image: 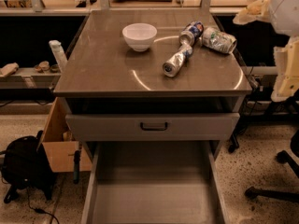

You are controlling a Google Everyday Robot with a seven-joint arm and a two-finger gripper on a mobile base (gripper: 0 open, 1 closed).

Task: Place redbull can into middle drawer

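The redbull can (pixel 176 62), slim and silvery, lies on its side on the brown cabinet top (pixel 103 64), right of centre. The middle drawer (pixel 154 195) is pulled open below, and its smooth grey floor is bare. My gripper (pixel 254 13) is at the upper right edge of the camera view, on the white arm. It is above and to the right of the cans, apart from the redbull can, and holds nothing that I can see.
A white bowl (pixel 139 35) stands left of the cans. A short blue-red-white can (pixel 191 32) and a fatter greenish-silver can (pixel 218 40) lie behind the redbull can. A shut drawer front with a black handle (pixel 153 126) is above the open drawer. A cardboard box (pixel 60 143) and a black bag (pixel 23 169) are on the floor at left. A chair base (pixel 275 190) is at right.
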